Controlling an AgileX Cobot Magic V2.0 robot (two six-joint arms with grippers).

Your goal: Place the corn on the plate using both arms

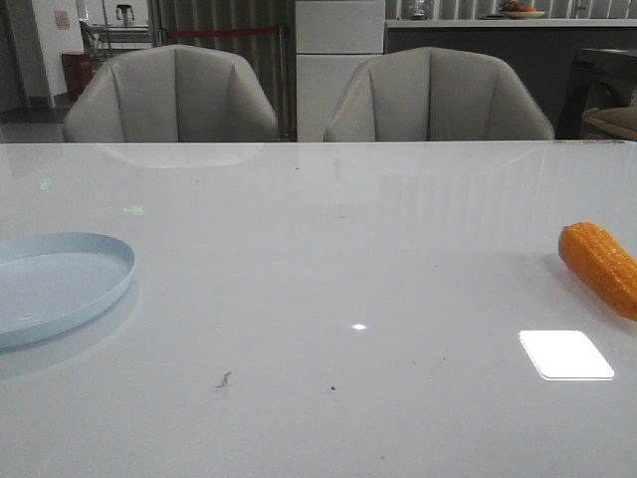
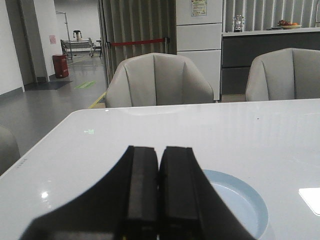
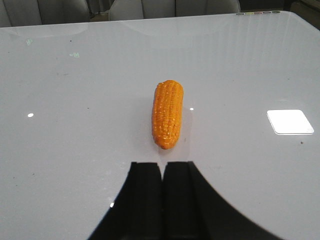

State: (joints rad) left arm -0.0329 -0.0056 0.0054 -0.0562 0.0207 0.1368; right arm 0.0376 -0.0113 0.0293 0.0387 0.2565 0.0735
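The orange corn (image 1: 602, 265) lies on the white table at the far right, cut off by the front view's edge. In the right wrist view the whole corn (image 3: 167, 114) lies just beyond my right gripper (image 3: 162, 165), which is shut and empty, not touching it. The pale blue plate (image 1: 90, 249) sits at the table's left side, empty. In the left wrist view the plate (image 2: 245, 197) shows partly behind my left gripper (image 2: 159, 150), which is shut and empty above the table. Neither arm shows in the front view.
Two grey chairs (image 1: 171, 95) (image 1: 438, 97) stand behind the table's far edge. A bright light reflection (image 1: 565, 355) lies on the table near the corn. A few small specks (image 1: 223, 380) mark the tabletop near the front.
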